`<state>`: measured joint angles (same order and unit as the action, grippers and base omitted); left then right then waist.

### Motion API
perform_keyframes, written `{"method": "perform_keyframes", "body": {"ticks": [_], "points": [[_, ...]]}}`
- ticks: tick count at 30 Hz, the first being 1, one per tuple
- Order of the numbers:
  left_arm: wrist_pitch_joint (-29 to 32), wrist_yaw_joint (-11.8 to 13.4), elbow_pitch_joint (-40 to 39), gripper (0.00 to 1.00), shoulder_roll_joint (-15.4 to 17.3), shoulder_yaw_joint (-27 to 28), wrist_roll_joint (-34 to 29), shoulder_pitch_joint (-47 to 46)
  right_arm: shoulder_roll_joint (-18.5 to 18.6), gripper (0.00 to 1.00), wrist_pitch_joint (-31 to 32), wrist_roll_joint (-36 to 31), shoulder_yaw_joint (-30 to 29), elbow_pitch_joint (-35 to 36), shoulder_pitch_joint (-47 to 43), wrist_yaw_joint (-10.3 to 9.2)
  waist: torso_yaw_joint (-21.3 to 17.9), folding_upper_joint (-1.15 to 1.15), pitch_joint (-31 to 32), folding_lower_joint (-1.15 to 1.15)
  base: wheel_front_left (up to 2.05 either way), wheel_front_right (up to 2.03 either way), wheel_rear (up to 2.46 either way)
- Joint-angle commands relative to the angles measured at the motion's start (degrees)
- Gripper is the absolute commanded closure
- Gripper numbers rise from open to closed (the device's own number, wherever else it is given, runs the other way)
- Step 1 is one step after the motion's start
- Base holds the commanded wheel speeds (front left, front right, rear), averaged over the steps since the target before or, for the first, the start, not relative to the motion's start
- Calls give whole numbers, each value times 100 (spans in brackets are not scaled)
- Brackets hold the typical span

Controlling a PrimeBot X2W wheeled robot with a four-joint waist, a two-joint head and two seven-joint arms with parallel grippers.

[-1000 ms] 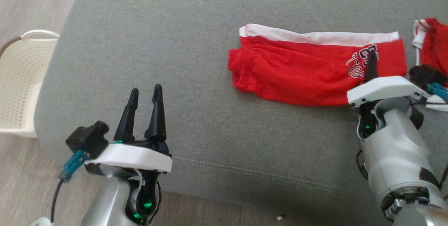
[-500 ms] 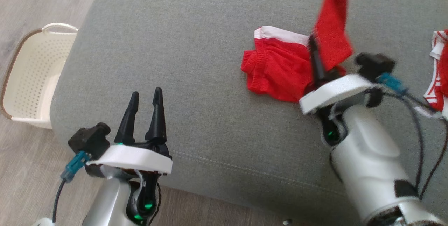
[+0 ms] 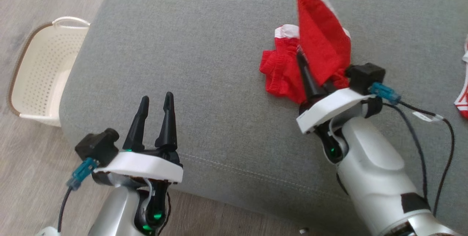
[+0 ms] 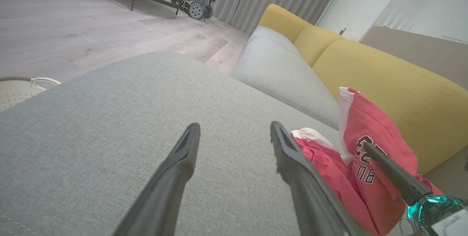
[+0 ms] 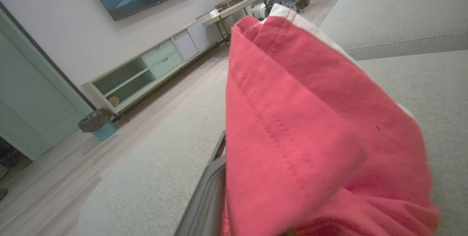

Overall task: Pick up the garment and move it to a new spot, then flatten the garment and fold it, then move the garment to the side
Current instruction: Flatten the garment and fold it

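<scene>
The garment (image 3: 318,46) is a pair of red shorts with a white side stripe, lying on the grey sofa cushion (image 3: 204,38). My right gripper (image 3: 300,51) is shut on one end of it and holds that end raised and doubled over the bunched waistband end, which rests on the cushion. In the right wrist view the red cloth (image 5: 299,119) drapes over the gripper, with one dark finger (image 5: 208,188) showing beside it. My left gripper (image 3: 157,98) stands open and empty near the cushion's front left edge. In the left wrist view it (image 4: 234,128) points across bare cushion, with the garment (image 4: 369,144) off to the right.
A white perforated basket (image 3: 40,71) stands on the wooden floor left of the cushion. Another red and white cloth (image 3: 463,97) lies at the right edge. A yellow sofa back (image 4: 384,79) rises behind the cushion. A black cable (image 3: 431,119) trails from the right wrist.
My right gripper has lifted the garment's right end and carried it left over the rest, which has bunched up. The camera has shifted as well. The left gripper has stayed put.
</scene>
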<state>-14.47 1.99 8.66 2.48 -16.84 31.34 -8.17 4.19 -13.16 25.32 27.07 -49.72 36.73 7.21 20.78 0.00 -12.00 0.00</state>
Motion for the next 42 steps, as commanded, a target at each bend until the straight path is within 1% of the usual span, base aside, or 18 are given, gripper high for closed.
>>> {"method": "perform_keyframes", "body": {"ticks": [1,8,12,17,20,22,25,27,29,33,34,38,42], "points": [[-52,7,-178,0,40,159,-6,-103,-131,0,29,-85,184,126,131,28,26,0,-22,0,0,0,0],[-52,16,-151,0,40,159,16,-103,-131,0,126,-201,535,146,93,28,72,0,-60,0,0,0,0],[-52,27,-142,0,40,159,15,-105,-131,0,572,-238,853,61,0,28,42,0,-67,0,0,0,0],[-52,23,-142,0,40,161,-7,-142,-131,0,1083,-204,1023,-49,-52,28,-66,0,-100,0,0,0,0],[-52,17,-141,0,40,170,-27,-163,-131,0,1248,-95,1051,-13,-86,28,-147,0,-110,0,0,0,0],[-52,9,-136,0,40,178,-44,-173,-131,0,1407,114,1125,89,-155,28,-208,0,-107,0,0,0,0],[-52,3,-128,0,40,195,-82,-187,-131,0,1653,541,1376,388,-270,28,-323,0,-79,0,0,0,0],[-52,-8,-134,0,40,226,-114,-196,-131,0,1724,668,1515,546,-264,28,-425,0,-51,0,0,0,0],[-52,-23,-150,0,40,257,-153,-208,-131,0,1609,655,1455,604,-211,28,-528,0,-13,0,0,0,0],[-52,-47,-251,0,40,323,-215,-234,-68,0,1158,468,1040,675,-146,28,-716,0,100,0,0,0,0],[-52,-47,-251,0,40,323,-215,-234,-68,0,1158,468,1040,675,-146,28,-716,0,100,0,0,0,0],[-52,-46,-390,0,40,414,-247,-216,182,0,549,-41,531,846,-202,28,-897,0,235,0,0,0,0],[-52,-41,-536,0,40,516,-282,-182,330,0,115,-640,-173,1135,-446,28,-1087,0,341,0,0,0,0]]}}
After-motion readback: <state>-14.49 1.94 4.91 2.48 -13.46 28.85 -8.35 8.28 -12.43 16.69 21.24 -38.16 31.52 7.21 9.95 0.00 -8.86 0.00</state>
